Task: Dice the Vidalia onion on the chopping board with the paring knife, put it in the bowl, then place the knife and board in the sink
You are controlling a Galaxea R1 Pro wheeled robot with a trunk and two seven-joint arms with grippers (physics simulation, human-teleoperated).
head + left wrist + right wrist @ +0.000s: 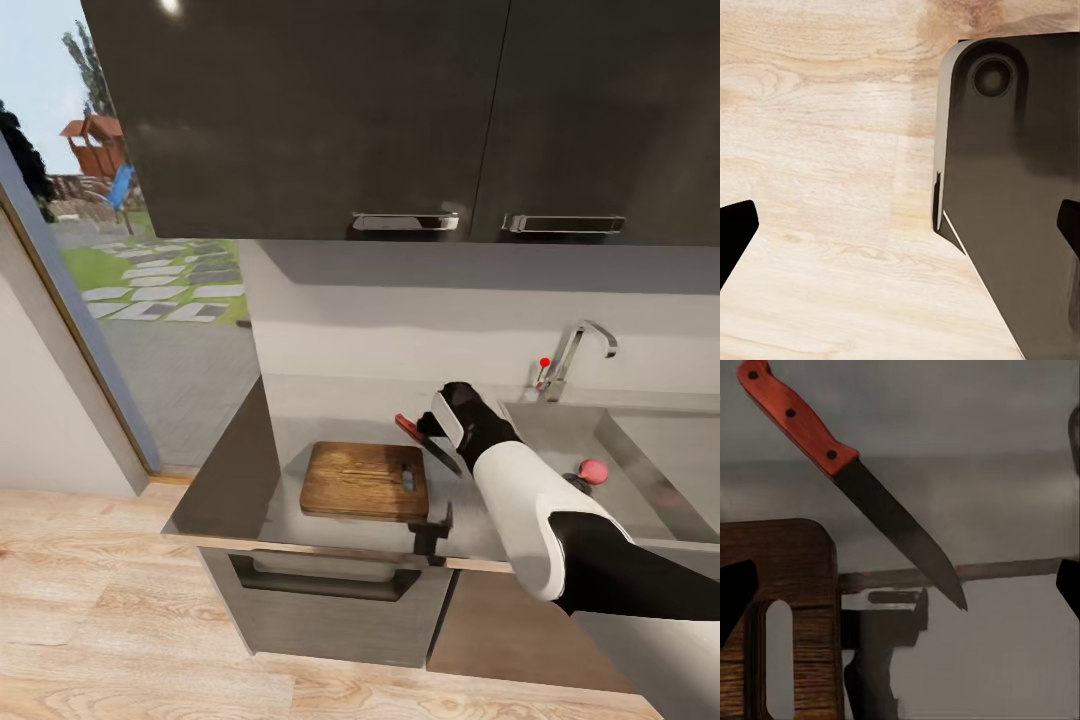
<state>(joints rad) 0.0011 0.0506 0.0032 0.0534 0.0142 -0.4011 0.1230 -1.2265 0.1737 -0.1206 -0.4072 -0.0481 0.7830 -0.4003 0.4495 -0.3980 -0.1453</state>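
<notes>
The paring knife [424, 441] [855, 480] lies flat on the grey countertop [230, 480], red-brown handle toward the wall and dark blade pointing to the front, just right of the chopping board [365, 480] [787, 607]. My right gripper [440, 424] [900, 589] hovers right above the knife, open, its fingertips spread wide on either side of the blade and holding nothing. The pink-red Vidalia onion [593, 471] rests in the sink [650, 460] beside my right forearm. My left gripper [900, 229] hangs open over the wood floor. The bowl is out of view.
The chrome tap [578, 352] with its red knob stands behind the sink. Dark upper cabinets [400, 110] hang over the counter. A small dark shadow of my right gripper lies at the counter's front edge. A glass door is to the left. The robot's dark base [1020, 187] is near my left gripper.
</notes>
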